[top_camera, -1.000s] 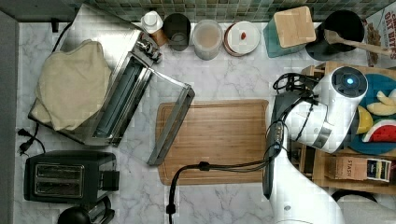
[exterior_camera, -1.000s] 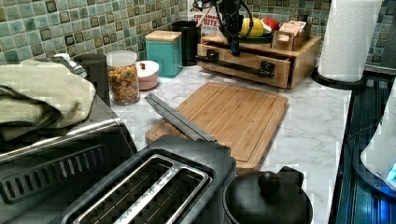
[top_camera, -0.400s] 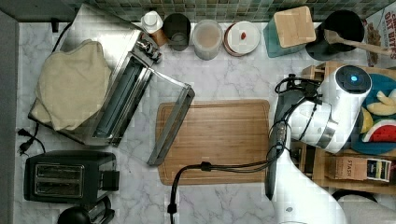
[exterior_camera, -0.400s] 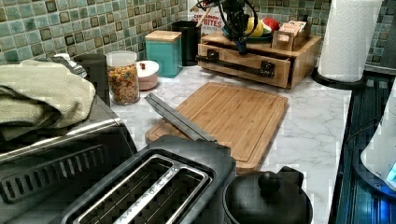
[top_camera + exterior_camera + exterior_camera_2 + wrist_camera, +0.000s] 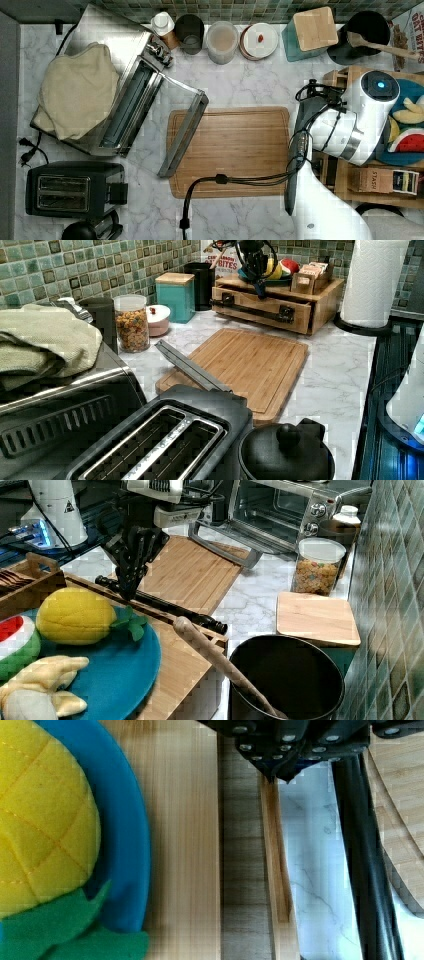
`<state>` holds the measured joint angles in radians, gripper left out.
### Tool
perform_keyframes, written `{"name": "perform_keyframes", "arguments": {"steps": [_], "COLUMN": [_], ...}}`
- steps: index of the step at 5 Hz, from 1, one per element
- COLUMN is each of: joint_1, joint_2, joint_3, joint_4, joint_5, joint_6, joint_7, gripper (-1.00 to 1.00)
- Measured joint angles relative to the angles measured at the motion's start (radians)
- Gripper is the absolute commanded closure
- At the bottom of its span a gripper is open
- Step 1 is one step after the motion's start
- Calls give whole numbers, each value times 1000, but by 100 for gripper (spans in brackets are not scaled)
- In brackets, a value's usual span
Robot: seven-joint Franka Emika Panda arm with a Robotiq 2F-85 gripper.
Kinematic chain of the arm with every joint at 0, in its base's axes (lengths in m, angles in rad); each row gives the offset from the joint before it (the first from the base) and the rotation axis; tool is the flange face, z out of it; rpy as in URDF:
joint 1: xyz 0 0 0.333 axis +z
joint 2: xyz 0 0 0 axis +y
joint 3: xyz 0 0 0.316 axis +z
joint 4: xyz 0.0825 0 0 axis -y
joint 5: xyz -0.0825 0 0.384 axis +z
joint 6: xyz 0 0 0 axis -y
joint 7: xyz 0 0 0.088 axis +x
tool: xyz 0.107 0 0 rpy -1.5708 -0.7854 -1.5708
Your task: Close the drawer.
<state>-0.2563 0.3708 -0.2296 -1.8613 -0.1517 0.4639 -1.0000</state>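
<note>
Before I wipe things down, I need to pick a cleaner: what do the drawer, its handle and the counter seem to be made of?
The drawer looks like light bamboo or wood with a smooth matt finish; fine straight grain shows on its front. Its handle seems to be black metal, though painted wood is possible: a slim, evenly dark round bar. The counter looks like polished white marble or a marble-look laminate, with grey veining.

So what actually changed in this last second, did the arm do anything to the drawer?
The arm edged toward the top view's right, over the wooden organizer, with its shut gripper at the front of the drawer. The drawer seems unmoved and is still open a crack. Nothing was grasped or released. The cutting board and toaster stayed put.
</note>
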Motion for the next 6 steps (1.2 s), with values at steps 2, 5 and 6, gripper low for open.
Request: {"name": "perform_keyframes", "arguments": {"steps": [2, 5, 6], "joint_1": [0, 1, 1], "joint_2": [2, 1, 0], "joint_3": [-1, -1, -5], "joint_4": [3, 2, 2], "joint_5": [-1, -2, -2], "joint_6": [-12, -9, -11], "joint_7": [0, 0, 0], "gripper": [100, 100, 100]}}
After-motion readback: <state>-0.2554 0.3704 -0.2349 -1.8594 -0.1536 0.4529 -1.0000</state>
